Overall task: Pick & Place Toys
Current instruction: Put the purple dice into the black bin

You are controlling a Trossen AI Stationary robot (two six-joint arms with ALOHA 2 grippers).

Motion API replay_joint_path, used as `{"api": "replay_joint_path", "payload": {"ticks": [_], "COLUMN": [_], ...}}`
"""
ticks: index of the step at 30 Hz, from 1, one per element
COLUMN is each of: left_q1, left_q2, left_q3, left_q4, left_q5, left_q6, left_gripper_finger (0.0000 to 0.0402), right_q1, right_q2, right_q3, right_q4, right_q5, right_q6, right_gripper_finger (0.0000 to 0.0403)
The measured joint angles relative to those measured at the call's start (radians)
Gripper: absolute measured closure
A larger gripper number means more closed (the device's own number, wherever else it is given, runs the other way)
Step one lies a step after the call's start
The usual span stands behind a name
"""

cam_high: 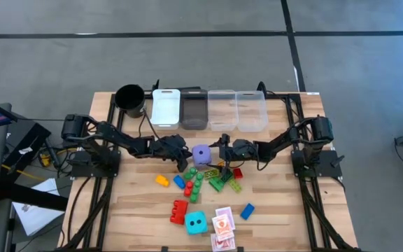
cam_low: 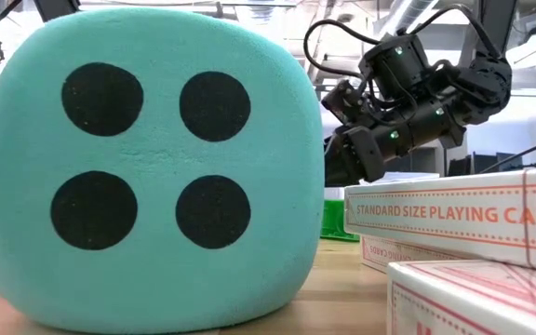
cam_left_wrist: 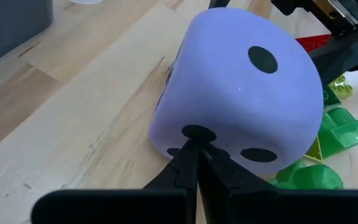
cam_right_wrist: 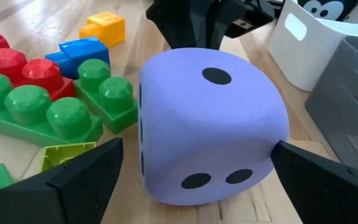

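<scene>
Right wrist view puts our right pincer (cam_right_wrist: 191,165) spread wide around the purple die (cam_right_wrist: 210,124) on the bench (cam_right_wrist: 55,25), ready to clamp it. Our left pincer (cam_left_wrist: 194,158), fully closed, touches the opposite face, likely bracing the die against sliding.

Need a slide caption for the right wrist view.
Open right tool straddling the purple die, shut left tool beyond it.
</scene>
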Motion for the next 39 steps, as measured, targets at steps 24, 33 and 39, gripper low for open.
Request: {"api": "replay_joint_path", "payload": {"ticks": [24, 33, 39], "left_q1": [0.015, 0.015, 0.015], "left_q2": [0.003, 0.002, 0.002], "left_q3": [0.002, 0.002, 0.001], "left_q4": [-0.055, -0.057, -0.024], "left_q5": [-0.017, 0.031, 0.03], "left_q6": [0.024, 0.028, 0.031], "left_gripper_finger": [0.0402, 0.0402, 0.0402], "right_q1": [-0.003, -0.018, -0.015], "right_q2": [0.004, 0.004, 0.011], "right_q3": [0.001, 0.012, 0.09], "right_q4": [-0.092, -0.049, -0.059], "right_q5": [0.201, 0.111, 0.031], "right_q6": [0.046, -0.017, -0.017], "right_gripper_finger": [0.0003, 0.0003, 0.0003]}}
